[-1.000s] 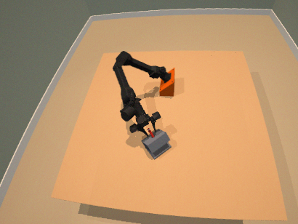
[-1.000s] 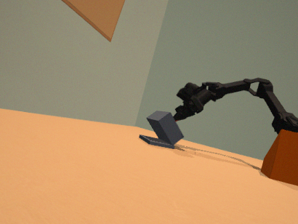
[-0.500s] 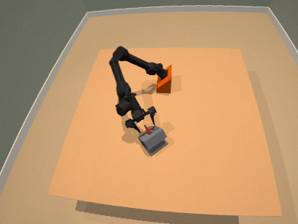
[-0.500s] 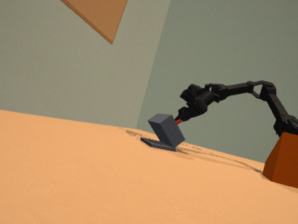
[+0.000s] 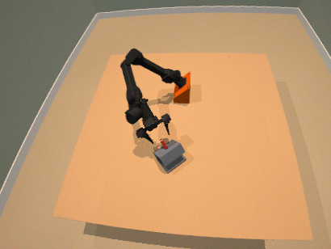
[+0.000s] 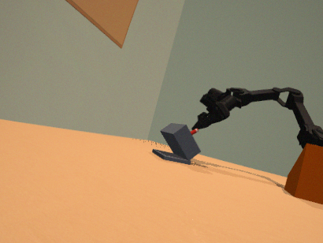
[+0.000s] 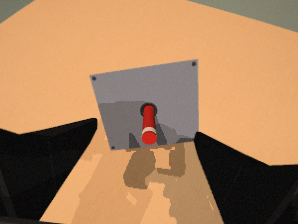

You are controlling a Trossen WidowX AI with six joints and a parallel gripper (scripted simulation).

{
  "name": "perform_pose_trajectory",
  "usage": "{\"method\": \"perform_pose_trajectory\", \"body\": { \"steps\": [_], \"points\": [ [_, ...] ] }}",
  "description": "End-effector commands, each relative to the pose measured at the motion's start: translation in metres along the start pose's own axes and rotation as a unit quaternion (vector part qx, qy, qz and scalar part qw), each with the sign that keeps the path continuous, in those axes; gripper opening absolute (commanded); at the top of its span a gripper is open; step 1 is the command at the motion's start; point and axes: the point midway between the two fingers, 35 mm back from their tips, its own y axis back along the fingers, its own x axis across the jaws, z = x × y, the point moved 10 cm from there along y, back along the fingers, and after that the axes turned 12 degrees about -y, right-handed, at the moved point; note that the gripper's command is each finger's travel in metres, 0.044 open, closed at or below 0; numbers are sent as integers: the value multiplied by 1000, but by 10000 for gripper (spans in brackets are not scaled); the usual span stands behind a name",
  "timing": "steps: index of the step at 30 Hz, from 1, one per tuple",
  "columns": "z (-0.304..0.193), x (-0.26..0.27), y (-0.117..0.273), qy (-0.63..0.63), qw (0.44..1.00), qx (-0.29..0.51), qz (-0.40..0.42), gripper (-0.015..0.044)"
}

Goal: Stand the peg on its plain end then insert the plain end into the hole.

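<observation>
The red peg (image 5: 164,144) (image 6: 194,132) (image 7: 149,119) stands in the hole (image 7: 142,109) of the grey sloped panel (image 5: 173,150) (image 6: 180,143) (image 7: 175,90). Its white-banded end points out toward the wrist camera, and its plain end is hidden inside the hole. How deep it sits cannot be seen. My gripper (image 5: 161,138) (image 6: 194,128) (image 7: 146,129) is open, with its fingers wide apart on either side of the peg's line and back from the panel. Neither finger touches the peg in the wrist view.
The orange wedge-shaped base (image 5: 182,96) (image 6: 306,173) stands at the root of my arm. The panel's grey foot plate (image 6: 171,157) rests on the table (image 5: 226,162) below its raised block. Arm shadows fall beside the panel.
</observation>
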Motion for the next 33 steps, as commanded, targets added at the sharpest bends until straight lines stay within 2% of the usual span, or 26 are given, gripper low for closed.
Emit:
{"method": "perform_pose_trajectory", "body": {
  "steps": [1,33],
  "points": [
    [1,0,11,-2,1000,-3,-3,440],
    [-2,1,64,1,1000,-4,0,440]
  ]
}}
